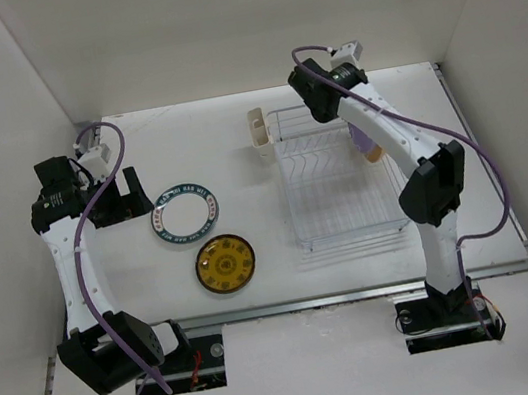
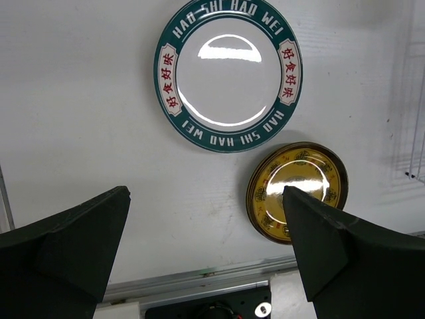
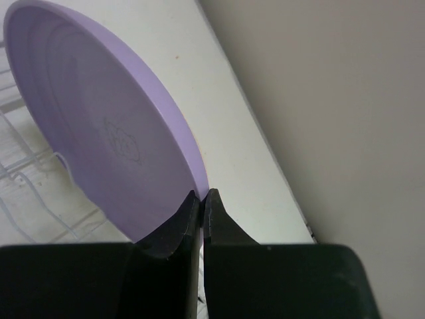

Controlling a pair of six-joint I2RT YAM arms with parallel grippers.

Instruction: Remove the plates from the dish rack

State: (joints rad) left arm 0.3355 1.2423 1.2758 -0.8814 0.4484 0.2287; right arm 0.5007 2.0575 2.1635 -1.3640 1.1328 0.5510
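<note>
The wire dish rack [image 1: 335,184] stands right of centre. A white plate with a teal rim [image 1: 185,213] and an amber-yellow plate [image 1: 225,263] lie flat on the table to its left; both also show in the left wrist view, teal [image 2: 228,73] and yellow [image 2: 295,183]. My right gripper [image 3: 201,197] is shut on the rim of the lavender plate [image 3: 99,133], held on edge over the rack's right side [image 1: 371,151]. My left gripper [image 2: 206,193] is open and empty, above the table near the two plates. One other plate shows, orange-yellow, on edge in the rack's right side by the lavender one.
A small cream utensil cup [image 1: 257,128] hangs at the rack's far left corner. White walls close in the table on the left, back and right. Rack wires [image 2: 417,133] show at the right edge of the left wrist view.
</note>
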